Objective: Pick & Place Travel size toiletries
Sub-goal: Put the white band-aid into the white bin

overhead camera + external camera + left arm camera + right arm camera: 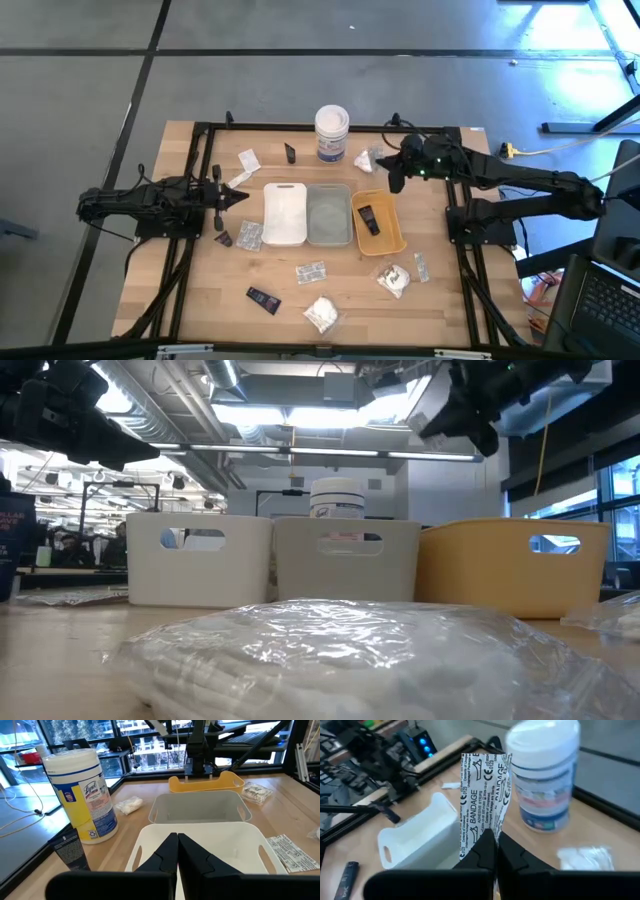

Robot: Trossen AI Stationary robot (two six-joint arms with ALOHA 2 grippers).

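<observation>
Bandage sachet (484,795), printed "BANDAGE", is pinched in the right end effector (494,840); left end effector (177,851) closed empty.

Three trays sit side by side: white tray (284,212), grey tray (329,214), orange tray (379,222) with a black tube (369,219) inside. The tub (332,133) is white with a blue label. The bandage sachet (484,795) is white with black print.

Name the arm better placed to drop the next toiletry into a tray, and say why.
Right. Its gripper is shut on a bandage sachet, raised near the orange tray. The left gripper, jaws shut and empty, waits beside the white tray.
</observation>
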